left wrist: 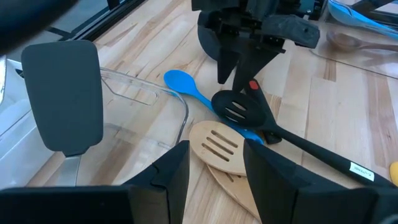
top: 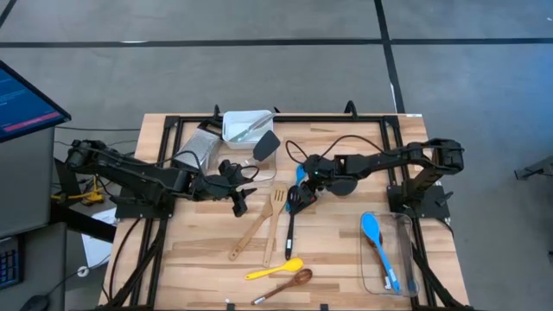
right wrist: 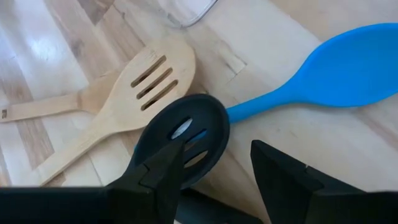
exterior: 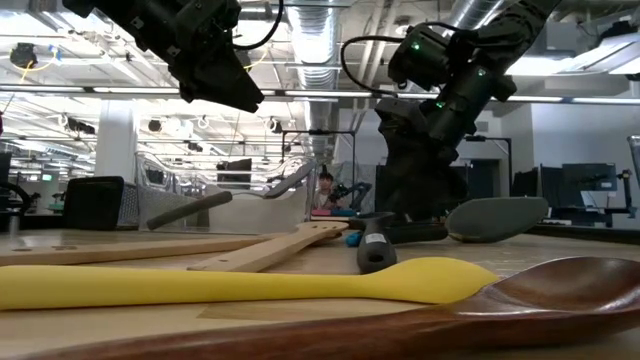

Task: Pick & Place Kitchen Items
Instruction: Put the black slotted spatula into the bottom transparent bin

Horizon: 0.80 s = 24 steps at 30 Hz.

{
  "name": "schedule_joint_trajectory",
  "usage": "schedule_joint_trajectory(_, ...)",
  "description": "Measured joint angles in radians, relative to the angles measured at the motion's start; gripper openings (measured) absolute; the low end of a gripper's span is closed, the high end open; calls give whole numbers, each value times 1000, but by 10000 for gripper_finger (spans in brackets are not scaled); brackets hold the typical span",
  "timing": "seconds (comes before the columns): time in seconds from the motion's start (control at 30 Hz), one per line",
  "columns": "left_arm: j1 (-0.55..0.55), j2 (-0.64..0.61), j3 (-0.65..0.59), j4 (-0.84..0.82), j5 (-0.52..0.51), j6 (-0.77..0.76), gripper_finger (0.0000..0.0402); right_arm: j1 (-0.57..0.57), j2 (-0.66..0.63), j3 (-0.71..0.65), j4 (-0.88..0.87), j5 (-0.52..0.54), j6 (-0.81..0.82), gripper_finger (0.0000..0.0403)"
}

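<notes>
A black slotted spoon (top: 289,226) lies mid-table, its head (left wrist: 239,109) resting across a blue spoon's handle (right wrist: 249,112) and next to a wooden slotted turner (left wrist: 217,146). My right gripper (top: 296,197) hangs open just over that black head (right wrist: 183,140), fingers pointing down, one above it and the other off to one side; I see no touch. My left gripper (top: 238,203) is open above the table, left of the turner (top: 278,200), holding nothing. A wooden spoon (top: 251,231), a yellow spoon (top: 272,270) and a dark wooden spoon (top: 289,282) lie nearer the front edge.
A clear tub (top: 408,259) at the front right holds another blue spoon (top: 373,231). At the back, a black spatula (top: 266,145) leans in a clear tub (left wrist: 180,112), beside a white tub (top: 244,125) with utensils. Black frame rails run along the table's sides.
</notes>
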Motion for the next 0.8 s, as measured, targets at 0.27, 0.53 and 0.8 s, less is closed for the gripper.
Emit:
schedule_joint_trajectory(0.27,0,0,0,0,0,-2,138,24,0,0,0,44,0,177)
schedule_joint_trajectory(0.53,0,0,0,0,0,-3,138,39,0,0,0,85,28,176)
schedule_joint_trajectory(0.8,0,0,0,0,0,-6,138,36,0,0,-1,85,87,175)
